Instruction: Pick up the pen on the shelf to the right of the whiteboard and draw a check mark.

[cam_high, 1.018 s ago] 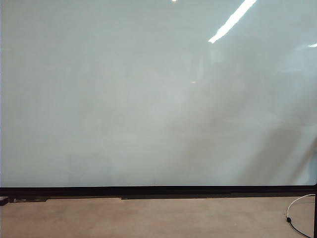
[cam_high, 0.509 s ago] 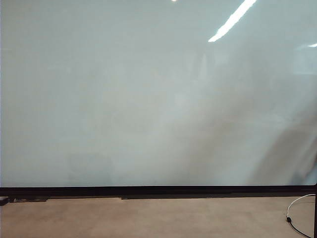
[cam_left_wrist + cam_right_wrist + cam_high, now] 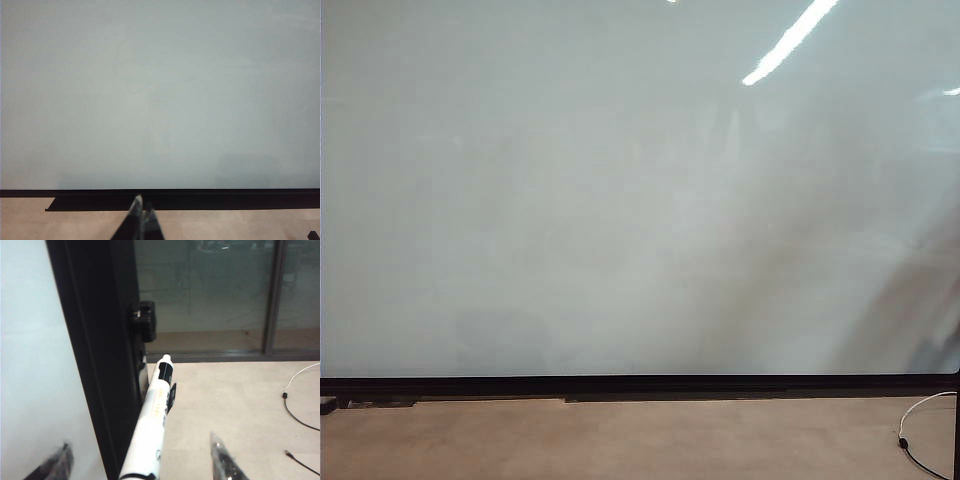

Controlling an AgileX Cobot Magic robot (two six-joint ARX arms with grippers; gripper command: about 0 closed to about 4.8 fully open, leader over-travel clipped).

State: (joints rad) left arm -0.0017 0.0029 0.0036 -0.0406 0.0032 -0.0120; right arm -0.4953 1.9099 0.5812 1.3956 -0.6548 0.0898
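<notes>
The whiteboard (image 3: 620,200) fills the exterior view; no check mark shows on it and neither gripper appears there. In the right wrist view the pen (image 3: 152,425), a white barrel with a black band near its tip, lies along the board's black frame (image 3: 95,340). The shelf under it is hidden. My right gripper (image 3: 141,460) is open, one finger on each side of the pen's barrel and well apart from it. In the left wrist view my left gripper (image 3: 141,216) is shut on nothing, low in front of the board's bottom frame (image 3: 200,199).
A black bracket (image 3: 146,320) sticks out from the frame beyond the pen, and a small black clip (image 3: 171,396) sits beside the barrel. Cables (image 3: 300,405) lie on the beige floor (image 3: 620,440). A glass wall (image 3: 210,290) stands behind.
In the exterior view a dim shadow on the board's lower right edge has grown and shifted. Nothing else differs.
</notes>
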